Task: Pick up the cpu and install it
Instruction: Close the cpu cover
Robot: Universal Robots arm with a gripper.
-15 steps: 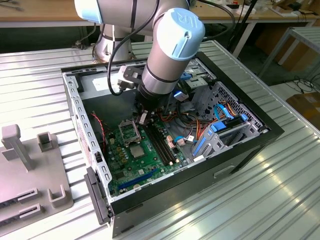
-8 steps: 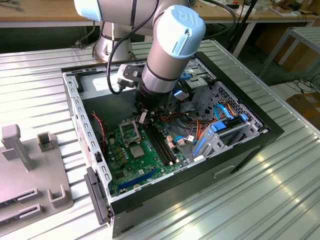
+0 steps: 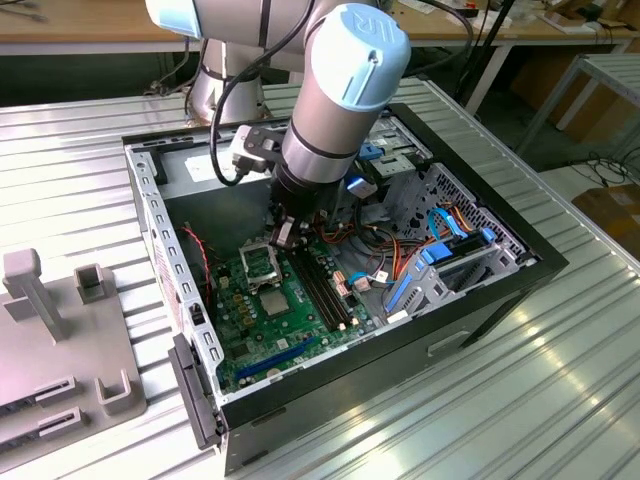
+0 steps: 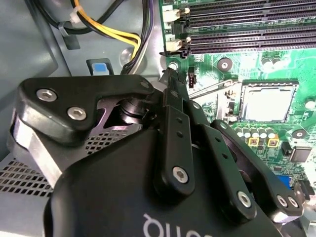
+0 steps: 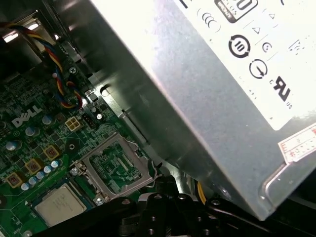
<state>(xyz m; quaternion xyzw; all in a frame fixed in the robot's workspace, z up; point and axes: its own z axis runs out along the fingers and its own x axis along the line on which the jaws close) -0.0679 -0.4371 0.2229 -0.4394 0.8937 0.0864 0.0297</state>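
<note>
1 chip, the cpu [image 3: 276, 299], lies flat in the socket on the green board [image 3: 250, 325], just beside the open metal frame. The claw [image 3: 283, 237] hangs above the frame's far edge, the chip lying in the socket beyond the frame from it. The claw is shut.

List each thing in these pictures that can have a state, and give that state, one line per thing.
Computer case: lying on its side, side panel off.
Cpu: lying flat in the socket, not held.
Socket: the cpu in it.
Memory slots: empty.
Gripper: low inside the case, above the board near the socket.
</note>
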